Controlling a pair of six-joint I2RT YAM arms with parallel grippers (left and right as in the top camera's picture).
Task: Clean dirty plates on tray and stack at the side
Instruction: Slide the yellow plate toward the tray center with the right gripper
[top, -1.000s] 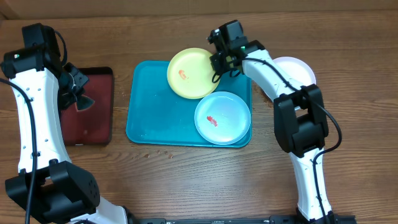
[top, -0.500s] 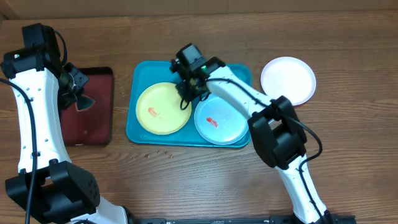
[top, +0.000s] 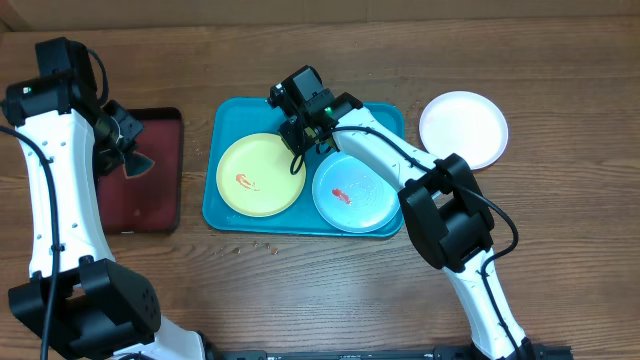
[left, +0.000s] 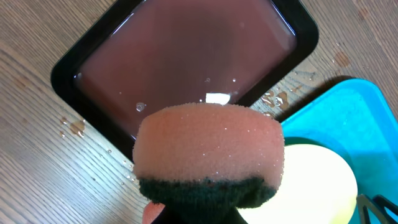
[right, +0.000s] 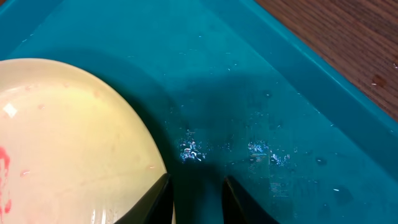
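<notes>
While the right claw (top: 298, 140) hangs low over the tray (top: 235, 115), its two fingers stand a narrow way apart with only bare wet turquoise between them, so it grips nothing. The yellow-green plate (top: 260, 175) lies flat on the tray just to this claw's left and a little toward the robot's base, its rim meeting the claw's left fingertip (right: 160, 198) in the wrist view. A red smear shows on the plate. The pale mint plate (top: 355, 192), also smeared, sits on the claw's other side, nearer the base, and the white plate (top: 463, 128) rests on the desk (top: 560, 250) well off to its right, outside the tray. The left claw (top: 122, 148) is clamped on a sponge (left: 208, 149) and hovers over the dark red tray (top: 150, 200). From there the yellow-green plate is the closer dirty one, lying to that claw's right past the red tray's rim. Being round, the plate has no long axis. Wiping likely falls to the left arm, a short sideways reach.
</notes>
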